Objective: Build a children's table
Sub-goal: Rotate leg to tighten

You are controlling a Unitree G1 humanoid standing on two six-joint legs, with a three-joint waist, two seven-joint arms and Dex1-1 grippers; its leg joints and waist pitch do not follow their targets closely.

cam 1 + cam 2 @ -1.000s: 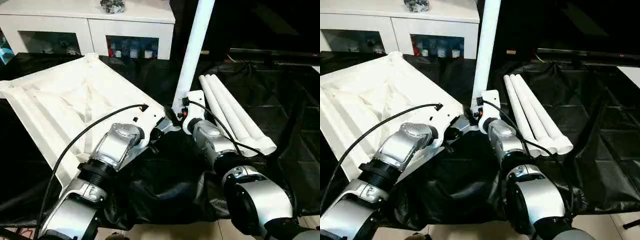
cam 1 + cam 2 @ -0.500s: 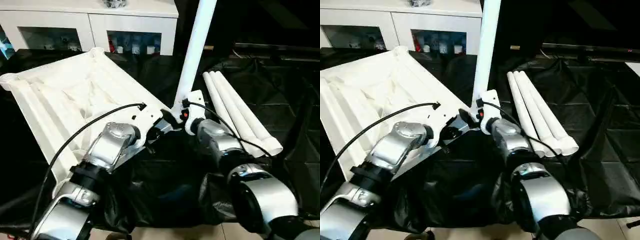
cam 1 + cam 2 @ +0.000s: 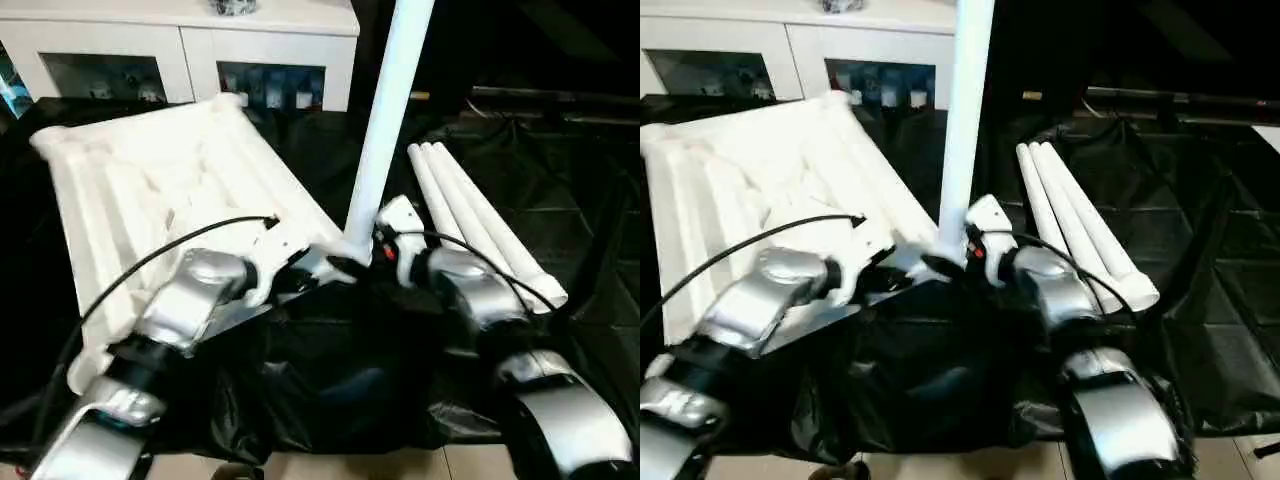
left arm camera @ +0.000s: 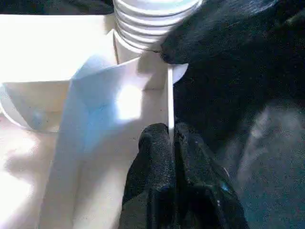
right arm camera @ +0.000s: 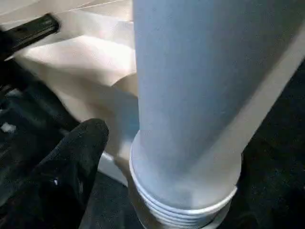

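Note:
The children's table top (image 3: pixel 150 190) lies upside down on black cloth, ribbed side up. One white leg (image 3: pixel 385 110) stands upright with its ridged end (image 5: pixel 181 200) in the near corner socket (image 4: pixel 138 45). My left gripper (image 4: pixel 170 133) is shut on the thin rim of the table top just beside that socket. My right gripper (image 3: pixel 368 258) is open at the foot of the leg; one finger (image 5: pixel 81 162) stands a little apart from the leg, the other is hidden behind it. Three more legs (image 3: pixel 480 225) lie side by side on the right.
A white cabinet (image 3: pixel 180 50) with glass doors stands along the back, behind the table top. Crumpled black cloth (image 3: pixel 330 380) covers the work surface and hangs over its near edge. The three lying legs sit close to my right forearm (image 3: pixel 470 295).
The table top has shifted, and my arms have moved. The leg still stands in its corner socket and my left gripper keeps its pinch on the rim.

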